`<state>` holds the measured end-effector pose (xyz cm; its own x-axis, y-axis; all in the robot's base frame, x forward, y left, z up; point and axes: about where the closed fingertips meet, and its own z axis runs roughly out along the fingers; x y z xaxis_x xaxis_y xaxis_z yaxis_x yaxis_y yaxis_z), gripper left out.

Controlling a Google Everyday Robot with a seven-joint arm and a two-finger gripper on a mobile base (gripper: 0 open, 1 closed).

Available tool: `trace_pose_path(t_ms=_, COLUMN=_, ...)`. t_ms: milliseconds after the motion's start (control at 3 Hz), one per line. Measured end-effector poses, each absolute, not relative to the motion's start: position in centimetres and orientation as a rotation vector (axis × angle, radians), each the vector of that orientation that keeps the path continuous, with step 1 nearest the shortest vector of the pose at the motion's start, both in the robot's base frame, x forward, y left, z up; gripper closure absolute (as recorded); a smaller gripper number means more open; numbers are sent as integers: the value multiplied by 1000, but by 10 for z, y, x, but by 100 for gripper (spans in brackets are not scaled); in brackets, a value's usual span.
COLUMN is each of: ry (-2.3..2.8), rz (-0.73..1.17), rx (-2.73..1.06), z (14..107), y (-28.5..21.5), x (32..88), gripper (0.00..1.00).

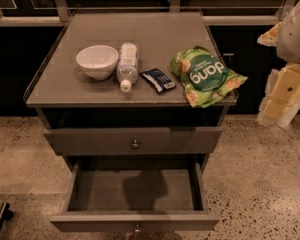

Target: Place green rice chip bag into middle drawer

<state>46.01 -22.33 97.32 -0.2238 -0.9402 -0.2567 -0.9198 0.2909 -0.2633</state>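
The green rice chip bag (206,76) lies flat on the right front corner of the cabinet top (155,34), its edge slightly over the rim. The middle drawer (135,190) is pulled open below and holds nothing; its front panel is at the bottom of the view. The gripper (276,110) hangs at the right edge of the view, beside the cabinet and right of the bag, apart from it and above the cabinet top's level.
On the cabinet top stand a white bowl (97,60), a clear plastic bottle (127,65) lying on its side and a small dark-blue packet (158,79) just left of the bag. A closed drawer with a round knob (135,144) sits above the open one. The floor is speckled.
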Motion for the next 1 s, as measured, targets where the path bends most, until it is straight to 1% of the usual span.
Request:
trace_pose_path(t_ms=333, ry=2165, rz=-39, rx=-1665, z=969, y=-219, x=486, gripper=0)
trace_pose_path(t_ms=1000, ry=2164, rz=-26, rx=-1630, z=968, y=-223, x=491, gripper=0)
